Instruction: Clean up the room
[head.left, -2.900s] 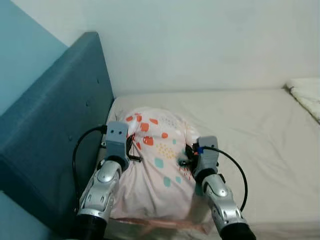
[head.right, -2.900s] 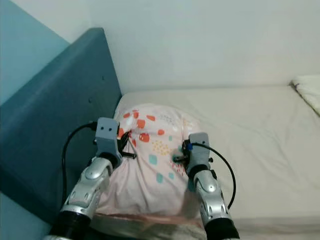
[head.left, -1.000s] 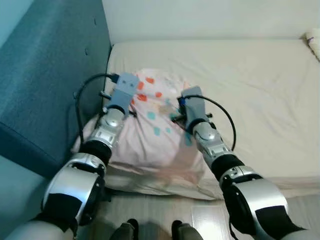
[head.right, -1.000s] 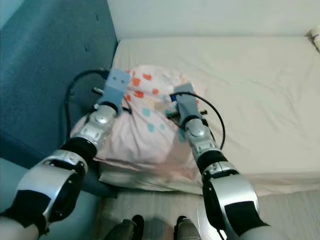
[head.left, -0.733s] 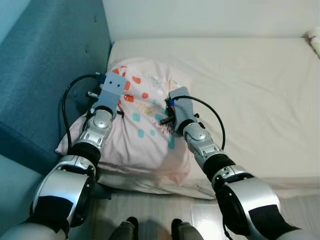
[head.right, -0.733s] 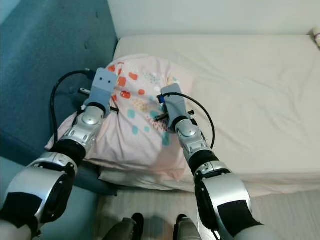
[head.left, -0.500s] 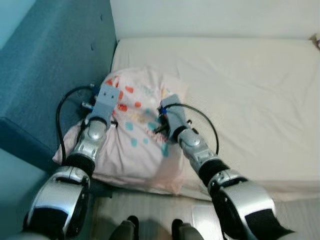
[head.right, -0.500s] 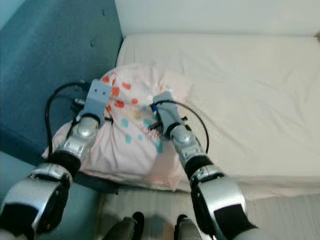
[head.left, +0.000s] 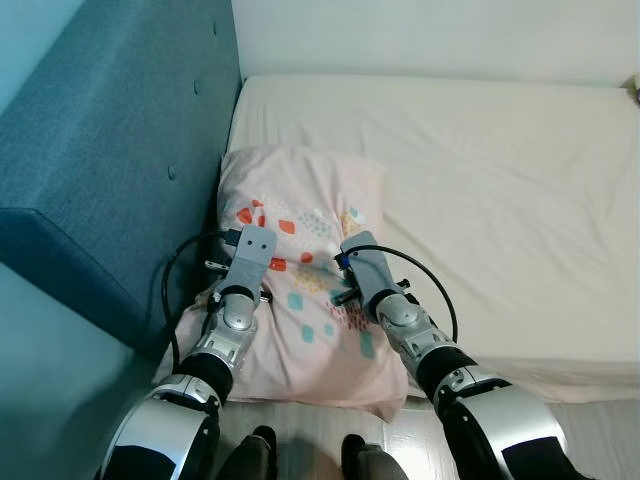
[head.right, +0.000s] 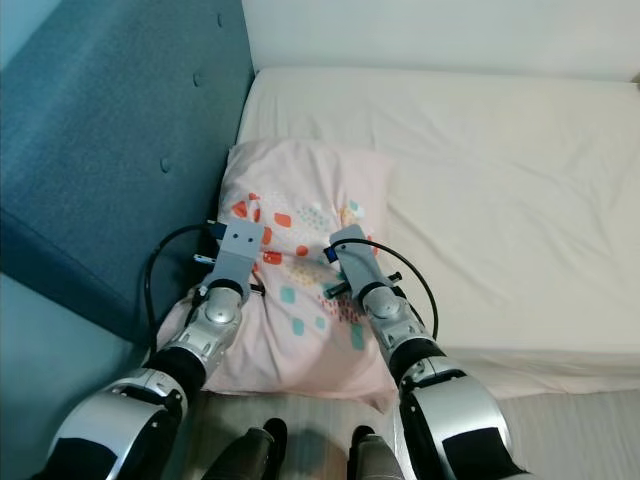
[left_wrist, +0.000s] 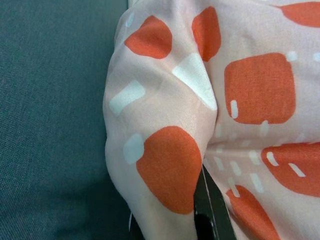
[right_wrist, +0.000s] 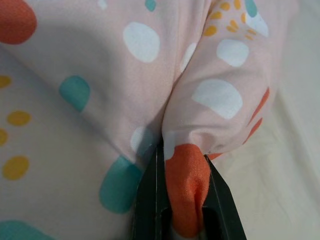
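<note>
A pink pillow (head.left: 300, 230) with orange, teal and yellow shapes lies flat at the head of the bed, beside the blue headboard. Its near end hangs over the mattress edge. Both silver arms reach onto its near half, the left wrist (head.left: 250, 250) by the headboard side, the right wrist (head.left: 362, 268) at the pillow's right edge. My left gripper (left_wrist: 169, 202) is shut on a fold of the pillow, with one black finger (left_wrist: 207, 210) showing under the cloth. My right gripper (right_wrist: 186, 172) is shut on an orange-printed fold between both black fingers (right_wrist: 150, 200).
The blue padded headboard (head.left: 110, 150) runs along the left, close to my left arm. A cream sheet covers the mattress (head.left: 500, 200), bare to the right. A white wall (head.left: 430, 35) stands behind. My feet (head.left: 300, 460) stand on the floor at the bed's edge.
The pillow has gone from bunched up between the arms to spread flat beside the headboard. Both arms have drawn back toward the bed's edge, still holding it. The camera has also shifted.
</note>
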